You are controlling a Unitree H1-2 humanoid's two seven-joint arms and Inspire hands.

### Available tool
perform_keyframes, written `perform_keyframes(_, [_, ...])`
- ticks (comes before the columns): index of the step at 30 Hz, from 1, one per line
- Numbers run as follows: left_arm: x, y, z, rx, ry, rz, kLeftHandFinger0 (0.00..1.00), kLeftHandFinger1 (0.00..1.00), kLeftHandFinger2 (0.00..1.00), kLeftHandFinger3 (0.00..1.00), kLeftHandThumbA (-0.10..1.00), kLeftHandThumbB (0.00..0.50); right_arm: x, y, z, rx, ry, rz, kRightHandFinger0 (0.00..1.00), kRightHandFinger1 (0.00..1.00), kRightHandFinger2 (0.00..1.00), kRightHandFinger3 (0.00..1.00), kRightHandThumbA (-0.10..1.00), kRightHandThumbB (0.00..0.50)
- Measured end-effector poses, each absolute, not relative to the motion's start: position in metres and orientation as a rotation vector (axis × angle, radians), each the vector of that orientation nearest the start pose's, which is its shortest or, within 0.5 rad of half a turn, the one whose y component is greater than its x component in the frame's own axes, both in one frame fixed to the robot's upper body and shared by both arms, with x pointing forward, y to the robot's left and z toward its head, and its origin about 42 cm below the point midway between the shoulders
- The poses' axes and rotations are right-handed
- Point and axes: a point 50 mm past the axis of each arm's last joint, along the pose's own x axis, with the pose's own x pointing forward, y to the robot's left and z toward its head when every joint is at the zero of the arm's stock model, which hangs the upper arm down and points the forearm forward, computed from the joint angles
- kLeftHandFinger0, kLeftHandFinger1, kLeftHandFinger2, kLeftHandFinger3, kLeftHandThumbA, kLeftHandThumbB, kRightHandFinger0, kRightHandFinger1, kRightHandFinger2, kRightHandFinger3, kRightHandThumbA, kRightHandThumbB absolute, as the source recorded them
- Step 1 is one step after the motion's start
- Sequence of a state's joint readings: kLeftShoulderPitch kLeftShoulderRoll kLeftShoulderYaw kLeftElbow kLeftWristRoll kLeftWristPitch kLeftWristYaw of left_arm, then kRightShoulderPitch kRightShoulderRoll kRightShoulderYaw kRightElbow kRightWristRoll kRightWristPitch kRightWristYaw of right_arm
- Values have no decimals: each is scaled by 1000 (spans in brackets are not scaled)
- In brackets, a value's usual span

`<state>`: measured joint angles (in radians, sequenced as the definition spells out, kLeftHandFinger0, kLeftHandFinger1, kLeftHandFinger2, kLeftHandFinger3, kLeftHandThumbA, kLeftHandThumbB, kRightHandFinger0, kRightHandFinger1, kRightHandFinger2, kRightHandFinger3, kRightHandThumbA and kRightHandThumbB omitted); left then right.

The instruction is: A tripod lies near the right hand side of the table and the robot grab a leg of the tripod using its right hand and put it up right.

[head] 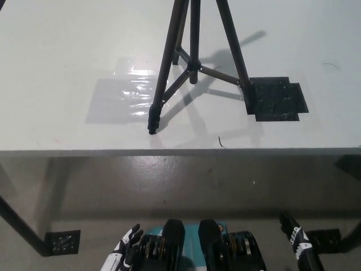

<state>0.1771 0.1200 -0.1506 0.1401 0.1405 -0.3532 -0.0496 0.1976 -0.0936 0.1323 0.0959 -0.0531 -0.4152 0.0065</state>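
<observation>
The black tripod [193, 65] stands upright on the white table [51, 68], its legs spread and its top out of the picture. The nearest leg [159, 93] ends a little behind the front edge, and the right leg's foot rests at a black patch [277, 99]. No hand touches the tripod. My black right hand [297, 243] hangs low at the bottom right, below the table's front edge and far from the tripod. The white left hand [123, 250] rests at the bottom left with its fingers apart and nothing in it.
A shiny clear film patch [125, 90] lies on the table left of the tripod. The table's front edge [180, 151] runs across the middle of the view, with grey floor below. A table leg with a black foot plate [62, 241] stands at lower left.
</observation>
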Motion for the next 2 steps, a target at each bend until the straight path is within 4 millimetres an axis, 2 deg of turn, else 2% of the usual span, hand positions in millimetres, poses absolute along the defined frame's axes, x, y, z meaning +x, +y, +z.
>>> perform_keyframes(2, [208, 214, 35, 224, -29, -222, 1000, 1000, 1000, 1000, 1000, 424, 205, -217, 49, -118, -120, 123, 1000, 1000, 1000, 1000, 996, 490])
